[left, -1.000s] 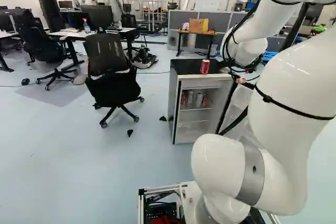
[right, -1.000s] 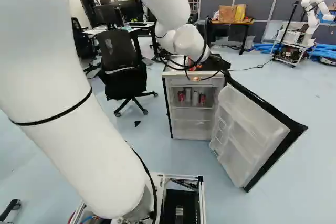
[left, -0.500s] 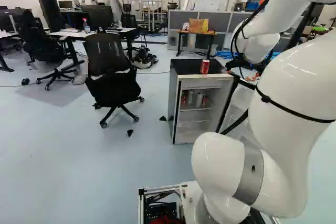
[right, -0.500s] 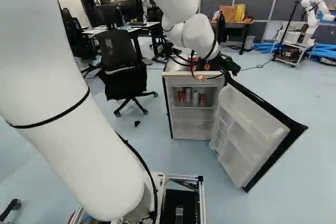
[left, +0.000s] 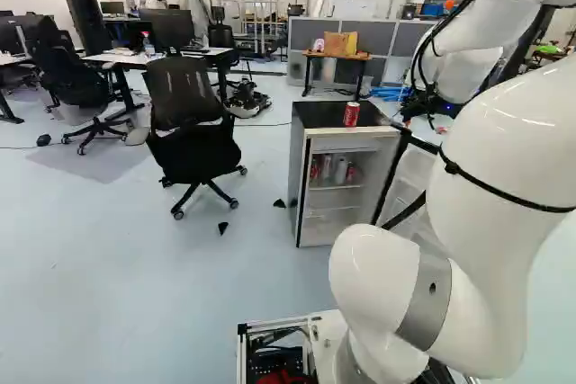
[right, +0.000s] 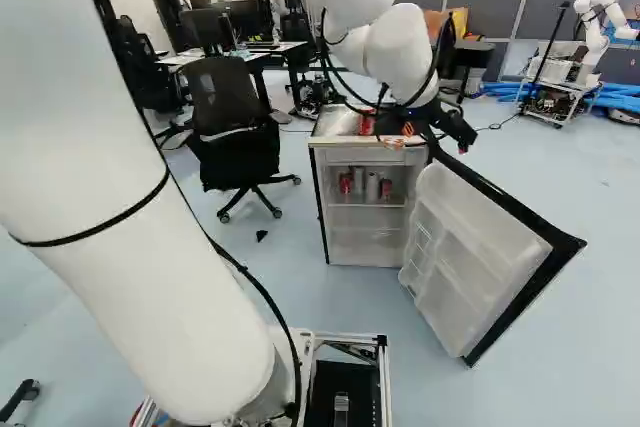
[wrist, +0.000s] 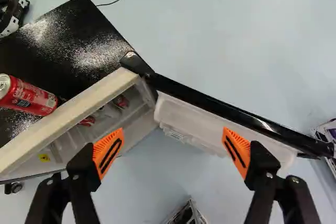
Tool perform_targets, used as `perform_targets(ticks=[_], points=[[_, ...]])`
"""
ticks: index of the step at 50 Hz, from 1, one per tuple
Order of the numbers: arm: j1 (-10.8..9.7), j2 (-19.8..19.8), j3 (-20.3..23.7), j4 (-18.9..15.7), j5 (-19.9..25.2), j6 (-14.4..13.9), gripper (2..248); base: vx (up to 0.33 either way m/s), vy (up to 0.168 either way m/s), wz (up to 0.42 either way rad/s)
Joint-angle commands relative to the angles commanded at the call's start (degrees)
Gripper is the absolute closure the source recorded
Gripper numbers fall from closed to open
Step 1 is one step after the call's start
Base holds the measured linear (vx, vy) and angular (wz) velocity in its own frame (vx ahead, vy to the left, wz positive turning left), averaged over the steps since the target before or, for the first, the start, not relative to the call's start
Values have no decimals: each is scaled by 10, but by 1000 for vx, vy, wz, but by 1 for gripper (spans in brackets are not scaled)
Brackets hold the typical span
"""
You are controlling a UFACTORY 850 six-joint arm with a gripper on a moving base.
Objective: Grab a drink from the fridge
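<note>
Drink cans [left: 341,171], red and silver, stand on a shelf in the open fridge [left: 337,144] in the left base view, and a red can [left: 351,113] stands upright on its black top. Reading each base view as a clock face with twelve at the top, the office chair [left: 184,123] lies at nine o'clock from the fridge. The white arm [left: 486,150] climbs from its joint at the foot and leans out toward one o'clock; its far part slants back down beyond the fridge, at one to two o'clock from it.

In the right base view the arm rises at nine o'clock, leaves over the top, then comes down from twelve. Its wrist is bent above the fridge's right front corner, with the pincer [right: 430,139] there, near the door [right: 470,257], which swings out toward four o'clock. Another robot [right: 595,27] stands at two o'clock.

In the wrist view, taking twelve as straight ahead of the pincer, its two fingers are spread wide — open, pads [wrist: 108,152] well apart. The can on the fridge top lies at ten o'clock; the shelf's cans show between ten and eleven — partly hidden by the fridge's front rim. The hinge corner sits near eleven, with the door running from there round toward three.
</note>
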Motion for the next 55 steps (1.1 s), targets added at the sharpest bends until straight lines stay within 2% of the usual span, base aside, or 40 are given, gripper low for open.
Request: perform_targets(ticks=[7,32,55], points=[[-11,-2,-12,6,-27,0,3,0,0,0],[-48,-51,-64,26,-118,0,3,0,0,0],[-77,-99,-117,28,-126,0,3,0,0,0]])
